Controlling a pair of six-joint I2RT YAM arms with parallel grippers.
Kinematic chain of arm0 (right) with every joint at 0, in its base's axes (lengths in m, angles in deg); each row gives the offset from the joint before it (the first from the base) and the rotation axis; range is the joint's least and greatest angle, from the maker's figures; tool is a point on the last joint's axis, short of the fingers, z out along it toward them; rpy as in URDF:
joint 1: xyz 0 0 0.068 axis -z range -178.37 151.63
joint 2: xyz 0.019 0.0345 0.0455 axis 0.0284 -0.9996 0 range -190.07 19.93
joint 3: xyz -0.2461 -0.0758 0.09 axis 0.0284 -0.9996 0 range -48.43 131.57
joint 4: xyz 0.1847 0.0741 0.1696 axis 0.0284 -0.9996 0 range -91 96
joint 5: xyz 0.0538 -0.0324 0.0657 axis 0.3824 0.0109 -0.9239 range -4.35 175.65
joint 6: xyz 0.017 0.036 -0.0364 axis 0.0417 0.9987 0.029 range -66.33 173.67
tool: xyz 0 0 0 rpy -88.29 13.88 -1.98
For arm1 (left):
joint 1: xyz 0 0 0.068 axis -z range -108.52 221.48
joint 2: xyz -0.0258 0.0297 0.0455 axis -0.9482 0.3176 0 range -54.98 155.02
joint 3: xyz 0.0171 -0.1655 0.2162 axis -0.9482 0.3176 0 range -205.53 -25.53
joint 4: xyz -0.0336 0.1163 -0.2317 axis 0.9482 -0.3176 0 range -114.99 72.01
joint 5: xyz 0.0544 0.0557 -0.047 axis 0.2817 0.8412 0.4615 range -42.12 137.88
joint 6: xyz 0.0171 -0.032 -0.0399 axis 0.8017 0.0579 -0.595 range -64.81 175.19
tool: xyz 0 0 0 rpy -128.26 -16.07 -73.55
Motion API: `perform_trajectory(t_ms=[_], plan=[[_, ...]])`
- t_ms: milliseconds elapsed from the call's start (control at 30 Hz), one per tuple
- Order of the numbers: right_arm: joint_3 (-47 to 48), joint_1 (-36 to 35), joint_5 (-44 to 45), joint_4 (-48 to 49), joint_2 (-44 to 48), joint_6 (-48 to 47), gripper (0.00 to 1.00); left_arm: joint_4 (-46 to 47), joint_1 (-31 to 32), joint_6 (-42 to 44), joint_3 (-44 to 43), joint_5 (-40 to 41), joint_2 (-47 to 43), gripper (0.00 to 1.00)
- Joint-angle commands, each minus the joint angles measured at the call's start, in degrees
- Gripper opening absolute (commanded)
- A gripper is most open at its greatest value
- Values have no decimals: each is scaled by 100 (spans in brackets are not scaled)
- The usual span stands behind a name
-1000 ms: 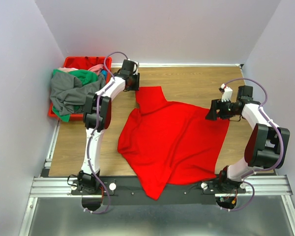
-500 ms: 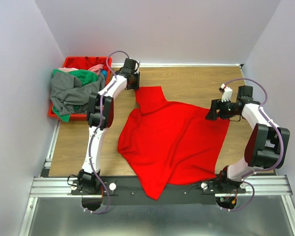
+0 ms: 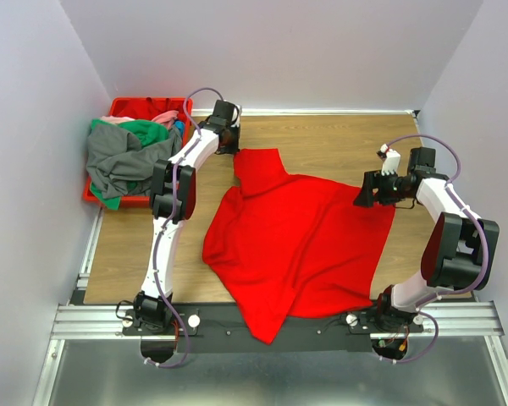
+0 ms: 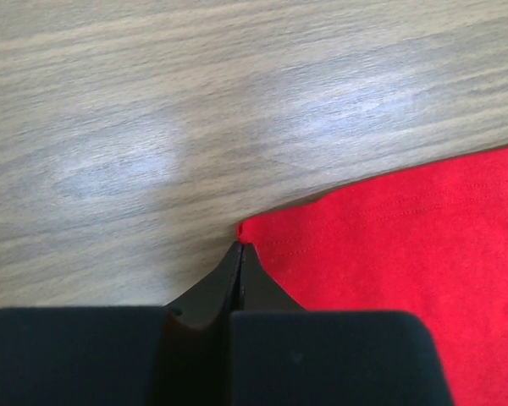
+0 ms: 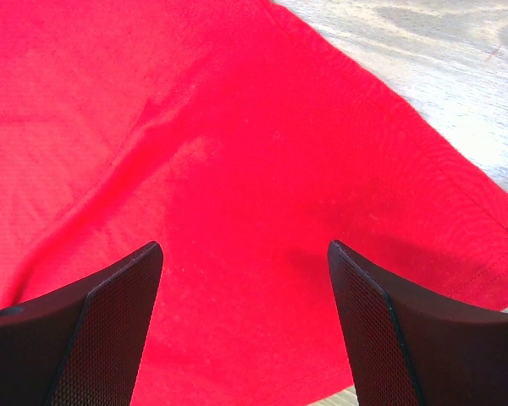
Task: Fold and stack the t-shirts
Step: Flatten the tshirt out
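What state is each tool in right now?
Left tool: closed, tips at a corner of the red t-shirt; grip on it cannot be told.
Right tool: open over the red t-shirt, holding nothing.

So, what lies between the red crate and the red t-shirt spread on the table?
The top external view shows the left arm crossing that stretch above bare wooden table; nothing else lies between the red crate and the red t-shirt.

Pale lilac walls (image 3: 279, 51) are enclosing wood-grain worktop (image 3: 322, 139) lying under both jaws; alu rail (image 3: 93, 320) running behind them.
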Motion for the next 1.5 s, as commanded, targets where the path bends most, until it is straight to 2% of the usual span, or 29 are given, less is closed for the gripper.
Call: perform_trajectory(t_ms=[0,133,367,500,967,1467], plan=[[-91,85,-31,59,46,26,85,198,-12,124,117,-208,-391,0],[-100,172,57,68,37,52,85,708,-21,115,671,-41,-1006,0],[-65,480,258,95,-68,105,85,1711,-21,71,2278,197,-2332,0],[31,594,417,130,-270,184,85,2027,-39,63,2763,162,-2659,0],[699,682,1471,306,-1175,501,74,1931,-47,89,2711,-234,-2835,0],[1315,761,1999,367,-1931,413,72,1878,-56,115,2702,-304,-2826,0]])
